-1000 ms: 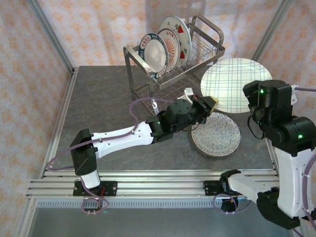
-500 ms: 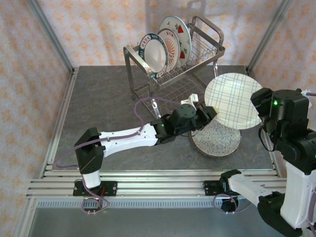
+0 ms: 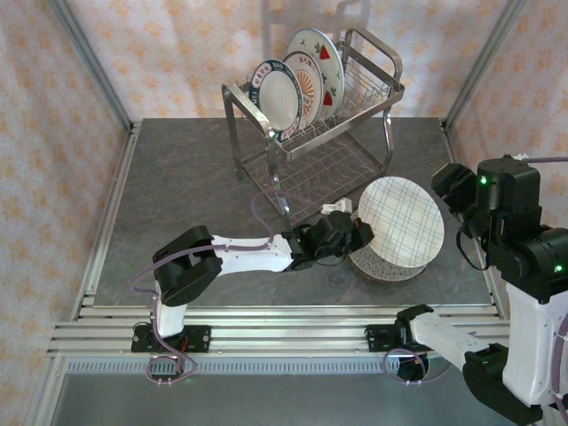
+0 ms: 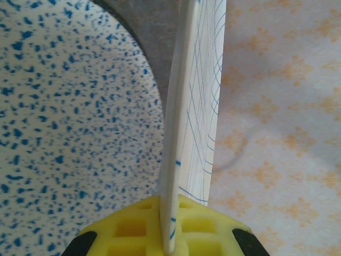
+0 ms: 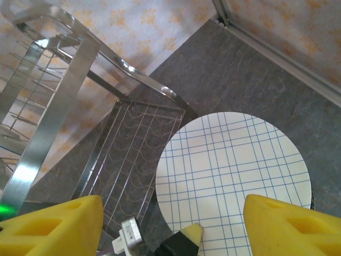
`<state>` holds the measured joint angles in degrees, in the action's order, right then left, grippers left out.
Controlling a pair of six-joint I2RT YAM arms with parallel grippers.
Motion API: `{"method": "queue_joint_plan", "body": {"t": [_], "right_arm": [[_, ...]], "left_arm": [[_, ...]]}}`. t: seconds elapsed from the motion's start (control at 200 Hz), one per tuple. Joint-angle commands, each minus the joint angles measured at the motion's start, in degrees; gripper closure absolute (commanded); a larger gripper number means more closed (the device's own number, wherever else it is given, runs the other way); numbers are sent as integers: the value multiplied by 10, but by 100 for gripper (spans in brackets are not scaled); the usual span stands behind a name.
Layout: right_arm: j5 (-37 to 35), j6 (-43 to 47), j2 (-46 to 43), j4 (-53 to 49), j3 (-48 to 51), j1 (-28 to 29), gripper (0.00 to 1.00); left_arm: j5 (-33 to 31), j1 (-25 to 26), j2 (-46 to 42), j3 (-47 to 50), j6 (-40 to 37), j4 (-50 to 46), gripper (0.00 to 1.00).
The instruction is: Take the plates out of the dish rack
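Currently left hand [image 3: 359,236] pinches the white round blue-plaid plate [image 3: 401,222] by its rim, tilted over the blue-speckled round plate [image 3: 377,270] (near table's [image 3: 195,195] right edge); right hand [image 5: 170,224] spread, empty.

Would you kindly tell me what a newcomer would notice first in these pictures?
The plaid plate stands out, pinched at its rim by the left gripper and tilted above the speckled plate in the right foreground. Behind it, the shiny dish rack holds small plates upright on its top tier.
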<state>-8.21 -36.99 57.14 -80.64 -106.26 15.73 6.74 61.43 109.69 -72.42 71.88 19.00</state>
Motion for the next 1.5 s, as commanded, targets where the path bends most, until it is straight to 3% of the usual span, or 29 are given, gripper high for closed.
{"method": "queue_joint_plan", "body": {"t": [0.0,0.711,1.491], "right_arm": [[19,15,1,-7,9,3,31],[42,17,-6,9,56,3,31],[48,16,-1,23,67,3,31]], "left_arm": [[0,-6,13,6,-14,95,100],[33,-25,59,49,79,141,100],[56,-29,79,47,93,124,100]]}}
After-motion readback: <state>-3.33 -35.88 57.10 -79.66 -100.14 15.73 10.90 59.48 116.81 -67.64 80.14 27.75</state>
